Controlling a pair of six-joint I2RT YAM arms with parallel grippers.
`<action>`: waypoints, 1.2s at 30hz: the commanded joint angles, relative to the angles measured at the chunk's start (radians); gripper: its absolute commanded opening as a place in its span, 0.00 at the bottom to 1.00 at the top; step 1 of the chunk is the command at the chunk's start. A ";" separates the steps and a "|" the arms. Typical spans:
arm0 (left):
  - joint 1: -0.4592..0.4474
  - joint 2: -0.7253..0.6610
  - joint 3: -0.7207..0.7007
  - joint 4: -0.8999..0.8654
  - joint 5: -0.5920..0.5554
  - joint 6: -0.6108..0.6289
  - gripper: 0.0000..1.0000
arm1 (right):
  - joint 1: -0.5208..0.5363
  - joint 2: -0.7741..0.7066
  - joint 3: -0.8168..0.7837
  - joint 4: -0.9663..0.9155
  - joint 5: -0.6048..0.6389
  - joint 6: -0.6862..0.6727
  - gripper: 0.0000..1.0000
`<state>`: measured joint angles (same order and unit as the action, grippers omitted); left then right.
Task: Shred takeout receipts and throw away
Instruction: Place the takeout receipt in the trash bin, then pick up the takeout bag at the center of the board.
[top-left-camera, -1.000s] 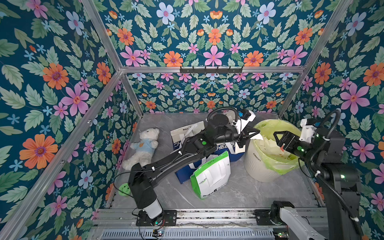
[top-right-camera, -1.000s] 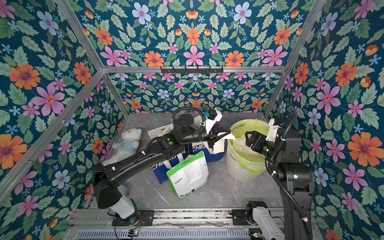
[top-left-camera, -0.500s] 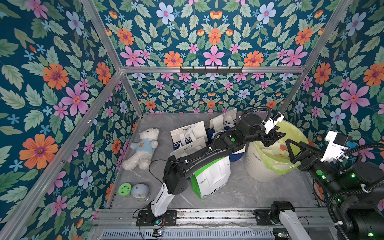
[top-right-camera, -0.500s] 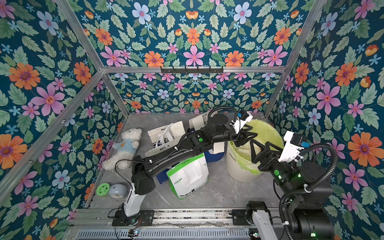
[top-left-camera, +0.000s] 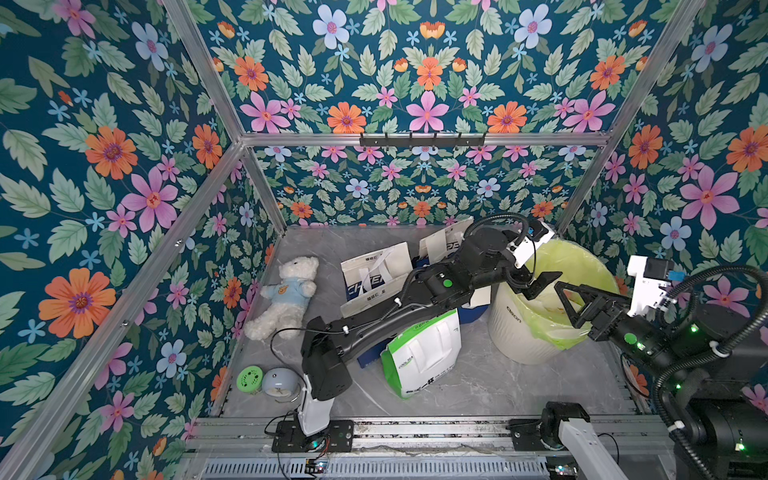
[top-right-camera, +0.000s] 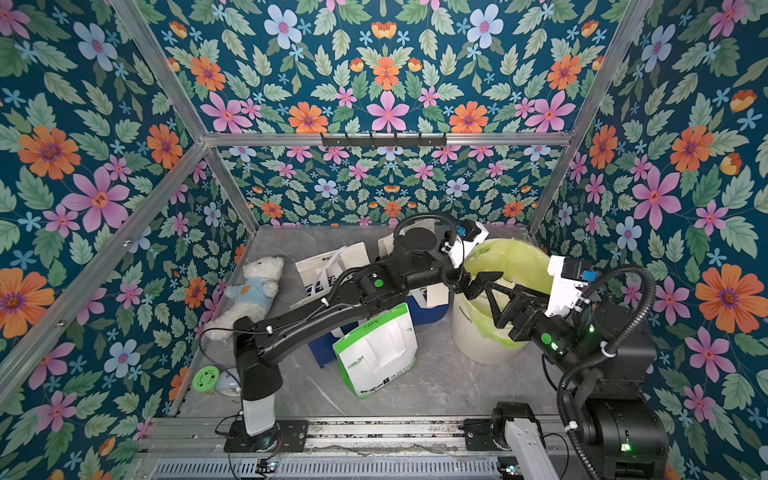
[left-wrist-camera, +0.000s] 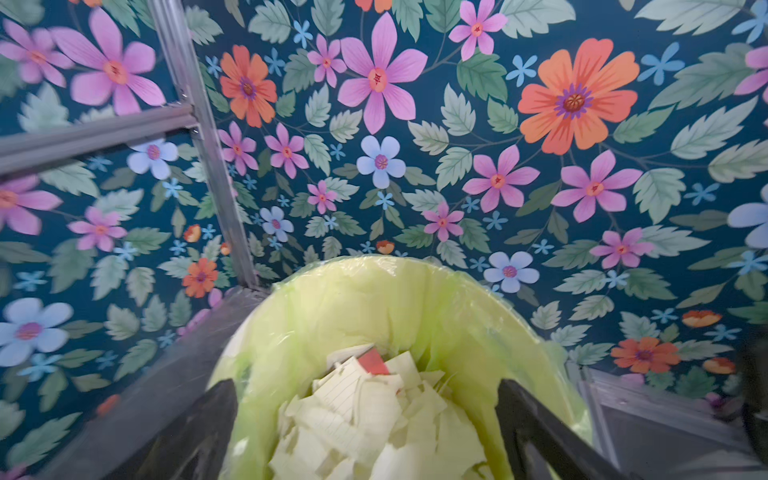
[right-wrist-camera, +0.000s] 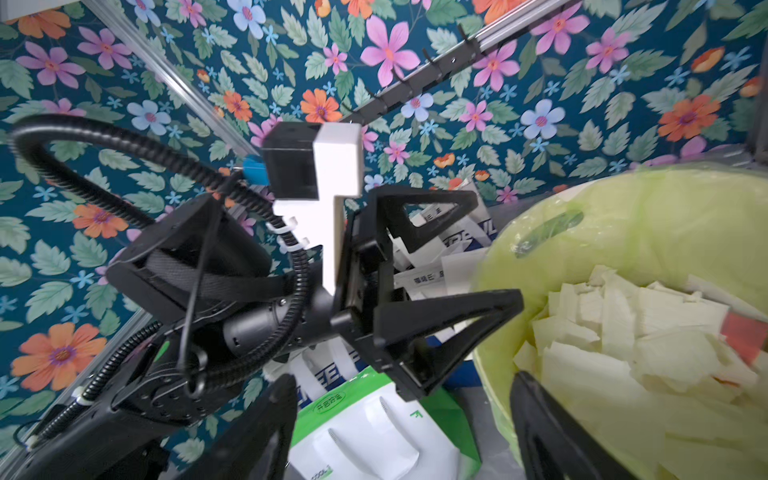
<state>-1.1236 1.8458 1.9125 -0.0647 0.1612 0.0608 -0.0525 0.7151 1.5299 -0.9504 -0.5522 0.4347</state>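
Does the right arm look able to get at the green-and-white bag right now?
Probably not directly: the bin stands between the right gripper and the green-and-white bag, and the left arm stretches across above it.

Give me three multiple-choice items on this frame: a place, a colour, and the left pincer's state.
1. Where do the torn paper pieces lie? A) in the bin B) on the teddy bear C) in the green-and-white bag
2. What colour is the bin's liner? A) red B) yellow-green C) black
3. How does the left pincer stand? A) shut on the teddy bear B) shut on the green-and-white bag C) open and empty
1 A: the left wrist view shows them piled inside. 2 B: the plastic over the rim is yellow-green. 3 C: its fingers stand wide apart, nothing between.
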 joint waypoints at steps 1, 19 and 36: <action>0.006 -0.107 -0.083 -0.045 -0.131 0.214 0.99 | 0.002 0.062 0.045 -0.056 -0.206 -0.015 0.76; 0.254 -0.383 -0.416 -0.279 0.023 0.144 0.93 | 0.577 0.261 -0.068 -0.127 0.176 0.098 0.74; 0.307 -0.143 -0.199 -0.446 0.197 0.173 0.74 | 0.573 0.451 -0.194 -0.082 0.528 0.007 0.73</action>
<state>-0.8249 1.6836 1.6924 -0.4583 0.3164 0.2127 0.5301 1.1481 1.3262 -1.0286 -0.1257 0.4664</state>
